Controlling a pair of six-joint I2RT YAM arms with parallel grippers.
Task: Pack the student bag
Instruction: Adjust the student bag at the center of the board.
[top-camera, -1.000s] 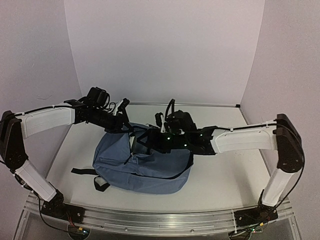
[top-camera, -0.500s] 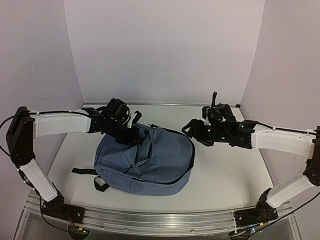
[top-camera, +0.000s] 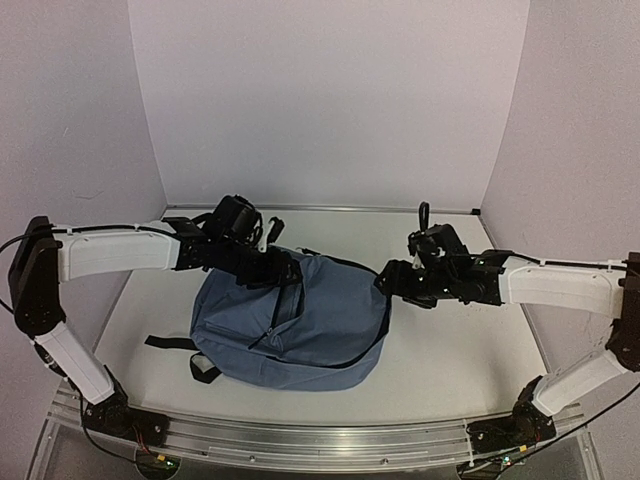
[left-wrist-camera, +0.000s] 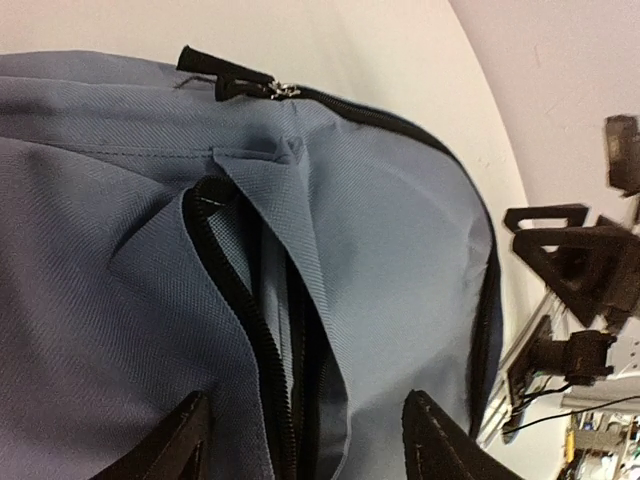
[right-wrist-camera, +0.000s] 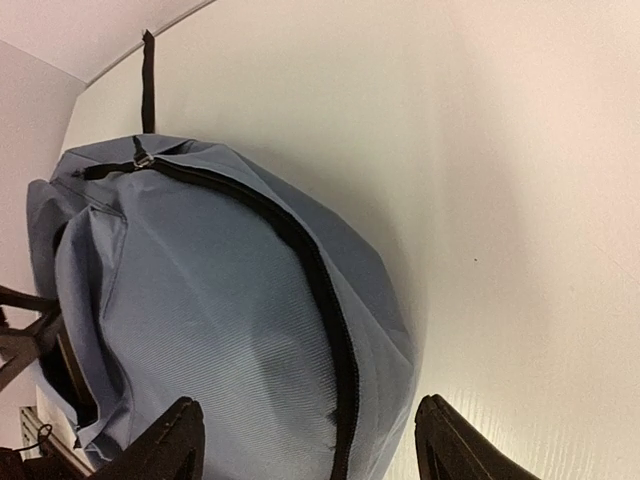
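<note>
From above, the white table (top-camera: 450, 350) fills the floor of a small booth with plain pale walls (top-camera: 320, 100) on three sides, and a metal rail (top-camera: 320, 438) runs along its 6 o'clock edge. The student bag (top-camera: 290, 320) lies flat near the middle of the table, a little toward 9 o'clock, with black straps (top-camera: 165, 343) coming out at its 8 o'clock side. The left gripper (top-camera: 285, 268) is over the bag's 12 o'clock edge, and the right gripper (top-camera: 385, 280) is just beside its 2 o'clock edge. In the left wrist view, the left gripper (left-wrist-camera: 300, 430) has its fingers spread, with the bag (left-wrist-camera: 380, 250) and a gaping pocket zipper (left-wrist-camera: 240, 300) between them, and nothing is pinched. Bare table (left-wrist-camera: 380, 60) shows at 12 o'clock. In the right wrist view, the right gripper (right-wrist-camera: 305, 440) is also spread wide and holds nothing. Below it are the bag (right-wrist-camera: 220, 320) and its closed main zipper (right-wrist-camera: 310, 260), and white table (right-wrist-camera: 500, 200) is at 3 o'clock.
</note>
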